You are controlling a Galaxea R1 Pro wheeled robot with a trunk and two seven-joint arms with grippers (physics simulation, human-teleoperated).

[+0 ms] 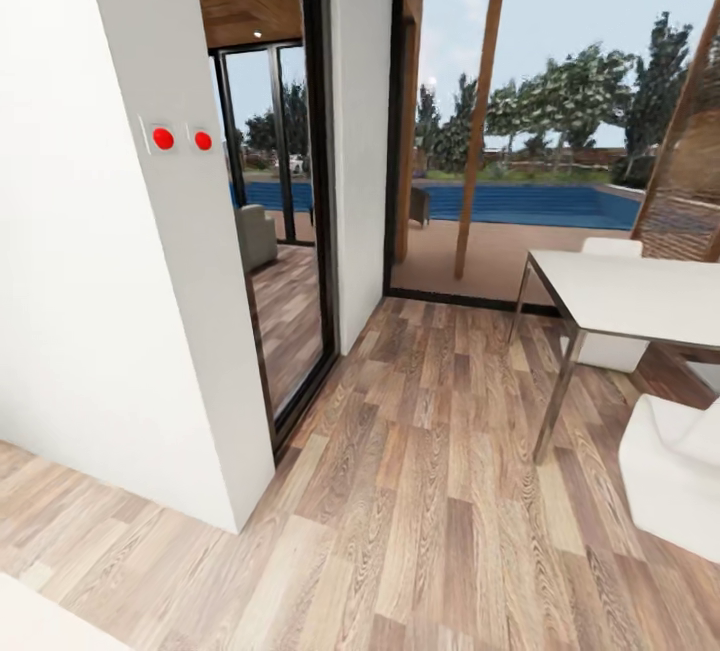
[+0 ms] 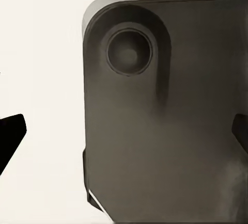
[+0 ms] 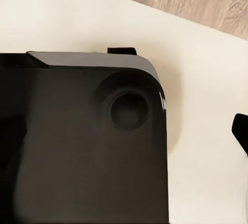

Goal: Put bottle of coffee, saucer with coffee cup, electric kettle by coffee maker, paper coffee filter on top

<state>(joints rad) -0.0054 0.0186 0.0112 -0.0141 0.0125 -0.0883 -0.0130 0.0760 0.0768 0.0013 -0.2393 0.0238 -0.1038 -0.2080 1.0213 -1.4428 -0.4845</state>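
Note:
The coffee maker, bottle of coffee, filter, saucer, cup, kettle and countertop are out of view. My left gripper (image 2: 124, 133) is open, with black fingertips (image 2: 11, 133) at both edges of the left wrist view and nothing between them. Behind it lie a dark rounded part of my own body (image 2: 165, 131) and a pale surface (image 2: 46, 53). My right gripper (image 3: 124, 131) also stands open and empty. One of its fingertips (image 3: 241, 130) shows against a pale surface, beside a glossy black body part (image 3: 77, 146).
A white wall corner (image 1: 150, 351) with two red buttons (image 1: 163, 138) stands close on the left, a black-framed glass door (image 1: 290, 251) beside it. A white table (image 1: 640, 296) on metal legs and a white armchair (image 1: 680, 471) sit at the right. Wood floor (image 1: 420, 511) runs ahead toward a window onto a pool (image 1: 540, 203).

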